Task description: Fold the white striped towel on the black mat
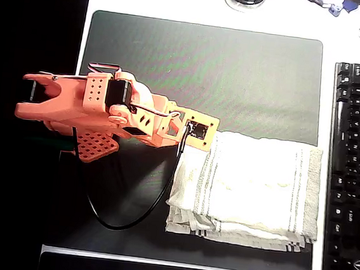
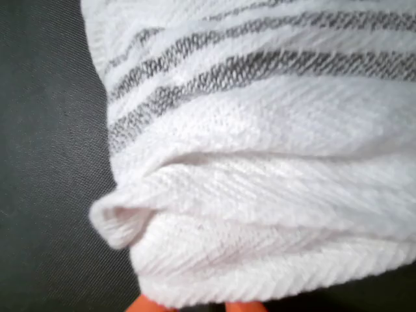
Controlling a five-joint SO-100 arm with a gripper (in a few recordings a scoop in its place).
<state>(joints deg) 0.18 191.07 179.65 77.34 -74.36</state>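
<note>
Off-white woven cotton, soft and limp: white striped towel [image 1: 251, 186] lying folded in layers at the four-o'clock part of the black mat [image 1: 205, 67]. Likely light, floppy, prone to slipping apart; best pinched through all layers at the nine-o'clock edge. Orange gripper [image 2: 195, 305] barely peeking below the cloth in the wrist view; spread or closed, cannot tell.
</note>
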